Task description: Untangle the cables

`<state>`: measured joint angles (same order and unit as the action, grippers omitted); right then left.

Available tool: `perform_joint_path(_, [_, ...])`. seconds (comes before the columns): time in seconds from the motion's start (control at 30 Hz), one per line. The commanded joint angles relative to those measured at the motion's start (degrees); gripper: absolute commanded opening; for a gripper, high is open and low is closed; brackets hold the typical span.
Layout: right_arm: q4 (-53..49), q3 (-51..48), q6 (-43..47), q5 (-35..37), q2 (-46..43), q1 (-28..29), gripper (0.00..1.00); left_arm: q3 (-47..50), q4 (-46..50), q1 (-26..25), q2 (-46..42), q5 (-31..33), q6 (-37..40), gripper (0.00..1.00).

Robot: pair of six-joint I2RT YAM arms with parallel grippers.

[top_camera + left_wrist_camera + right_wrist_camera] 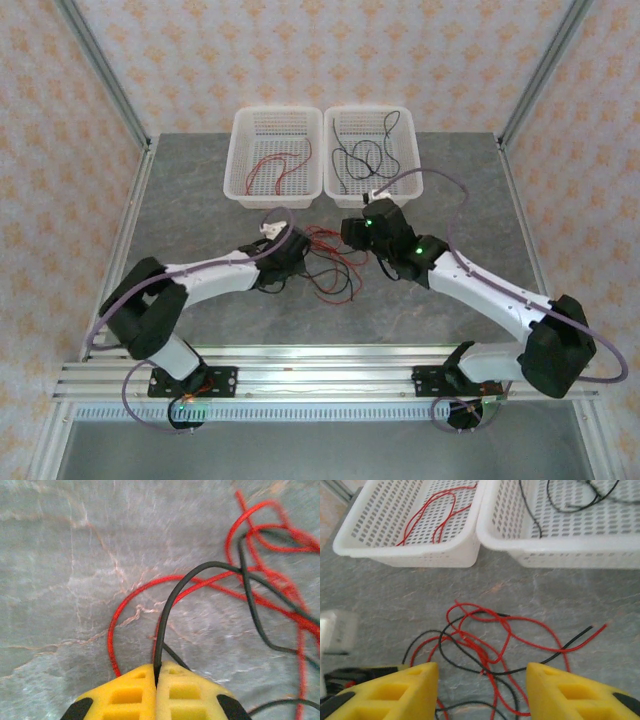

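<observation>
A tangle of thin red and black cables [330, 262] lies on the grey table between the two arms. In the left wrist view my left gripper [157, 677] has its yellow jaws shut on a black cable [172, 597], which rises from between them and arcs right into the red loops [265, 530]. My right gripper [482, 677] hangs open above the tangle [485, 640], nothing between its yellow fingers [410, 685]. In the top view the left gripper [292, 258] sits at the tangle's left edge and the right gripper [362, 235] at its upper right.
Two white perforated baskets stand side by side at the back. The left basket [240, 150] holds a red cable [275, 165]; the right basket [412, 150] holds black cables [365, 152]. Their near walls [485, 535] stand just beyond the tangle.
</observation>
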<state>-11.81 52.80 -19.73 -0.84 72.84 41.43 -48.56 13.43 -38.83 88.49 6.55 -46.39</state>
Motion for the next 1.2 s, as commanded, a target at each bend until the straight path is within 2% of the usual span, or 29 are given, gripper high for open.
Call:
perform_joint_path(0.0, [4.93, -3.45, -4.48, -5.29, -0.2, 0.1, 0.47, -3.25, 6.31, 0.36, -5.32, 2.61, 2.82, 0.0])
perform_joint_path(0.2, [14.83, -7.68, -10.95, -11.89, 4.56, 1.08, 0.46, -4.46, 8.56, -0.26, -11.82, 2.01, 3.68, 0.0])
perform_joint_path(0.37, [20.07, -6.72, -13.98, -13.31, 11.07, 2.7, 0.46, -6.54, 10.25, -1.5, -15.71, 2.59, 4.66, 0.0])
perform_joint_path(0.77, [20.16, 1.05, -13.81, -5.08, 25.05, 4.34, 0.46, -11.29, 11.96, -3.26, -18.16, 2.57, 7.38, 0.0])
perform_joint_path(0.9, [19.2, 2.44, -14.4, -3.5, 29.22, 4.45, 0.43, -15.09, 13.94, -3.53, -18.84, 3.85, 9.04, 0.0])
perform_joint_path(1.17, [17.49, -0.94, -15.55, 1.51, 29.69, 4.36, 0.37, -22.74, 17.21, -3.71, -20.29, 6.55, 12.14, 0.0])
